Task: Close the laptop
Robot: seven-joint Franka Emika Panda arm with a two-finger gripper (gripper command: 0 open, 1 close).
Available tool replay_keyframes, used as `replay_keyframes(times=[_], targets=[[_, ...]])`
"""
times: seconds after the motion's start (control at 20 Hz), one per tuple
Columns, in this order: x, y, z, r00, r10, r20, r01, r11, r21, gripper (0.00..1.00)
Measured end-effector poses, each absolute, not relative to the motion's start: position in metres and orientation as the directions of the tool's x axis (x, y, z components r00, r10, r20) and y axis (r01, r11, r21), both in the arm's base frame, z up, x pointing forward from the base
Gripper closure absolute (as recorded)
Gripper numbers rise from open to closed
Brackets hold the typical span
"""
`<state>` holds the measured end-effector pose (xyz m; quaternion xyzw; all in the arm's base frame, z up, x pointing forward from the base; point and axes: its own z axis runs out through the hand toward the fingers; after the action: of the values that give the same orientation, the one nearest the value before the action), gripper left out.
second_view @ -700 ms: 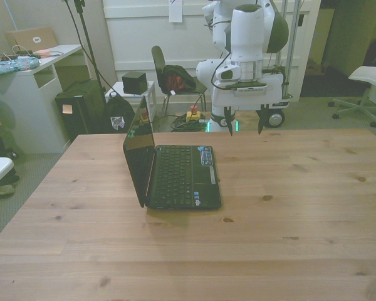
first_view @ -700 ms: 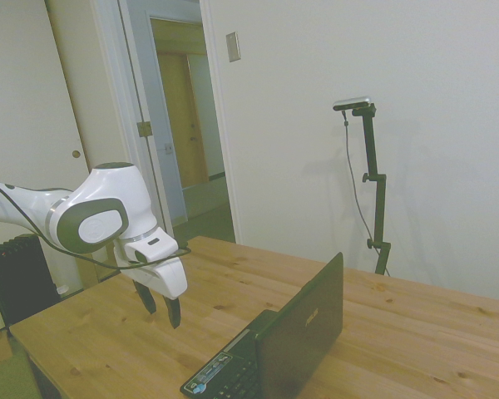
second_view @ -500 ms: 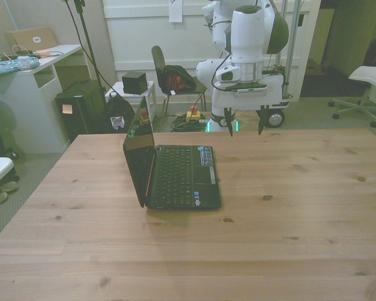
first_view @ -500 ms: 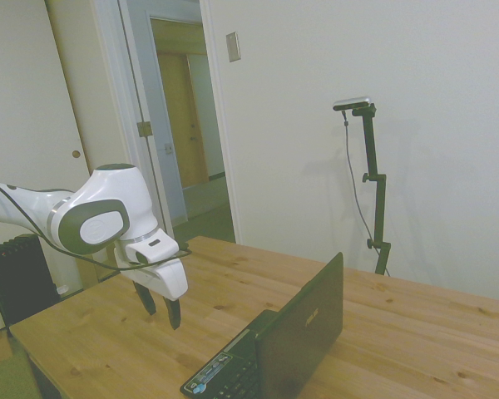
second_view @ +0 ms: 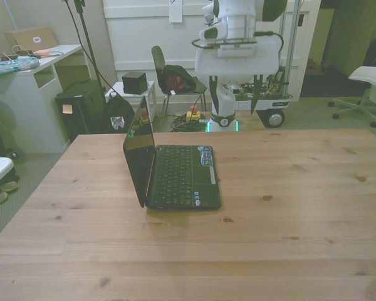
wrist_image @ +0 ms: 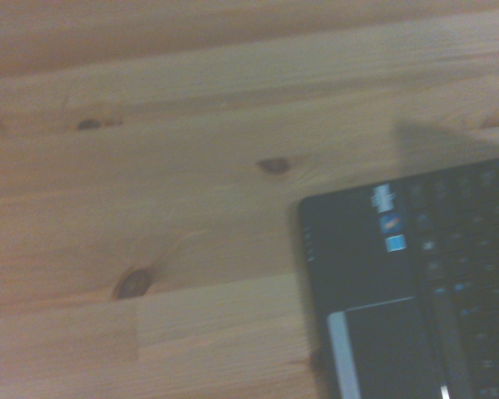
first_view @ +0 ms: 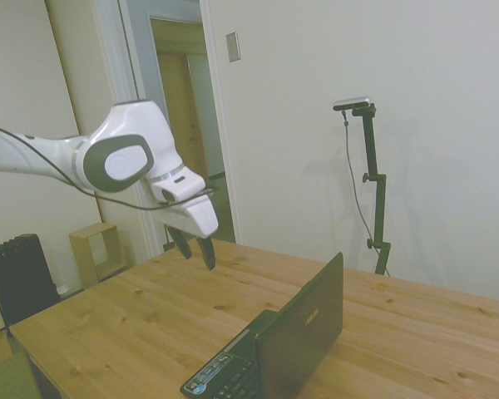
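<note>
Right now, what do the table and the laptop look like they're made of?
The table looks like pale wood: planks with dark knots and grain lines, a smooth, slightly satin surface. The laptop looks like black plastic, though that is a guess: its lid back is matte, and its screen is glossy enough to mirror the room.

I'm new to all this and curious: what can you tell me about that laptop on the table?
The laptop is black and open, its lid roughly upright with a small silver logo on the back. It has a dark keyboard and small stickers on the palm rest. It rests flat on the wooden table; nothing else touches it.
</note>
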<state>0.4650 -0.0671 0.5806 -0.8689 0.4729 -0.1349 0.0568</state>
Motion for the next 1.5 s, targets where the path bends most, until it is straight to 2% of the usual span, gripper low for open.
replay_keyframes(times=[0.25, 0.5, 0.9, 1.05, 1.2, 1.35, 1.5], targets=[[0.451, -0.132, 0.621, 0.409, -0.895, 0.178, -0.858, -0.443, -0.26, 0.0], [0.411, -0.209, 0.64, 0.316, -0.935, 0.159, -0.899, -0.349, -0.266, 0.0], [0.349, -0.348, 0.619, 0.201, -0.971, 0.128, -0.938, -0.229, -0.262, 0.0], [0.362, -0.397, 0.608, 0.169, -0.979, 0.112, -0.946, -0.193, -0.26, 0.0], [0.402, -0.425, 0.593, 0.158, -0.982, 0.102, -0.95, -0.179, -0.254, 0.0], [0.443, -0.428, 0.571, 0.183, -0.978, 0.095, -0.954, -0.2, -0.225, 0.0], [0.463, -0.423, 0.552, 0.207, -0.975, 0.077, -0.955, -0.219, -0.202, 0.0]])
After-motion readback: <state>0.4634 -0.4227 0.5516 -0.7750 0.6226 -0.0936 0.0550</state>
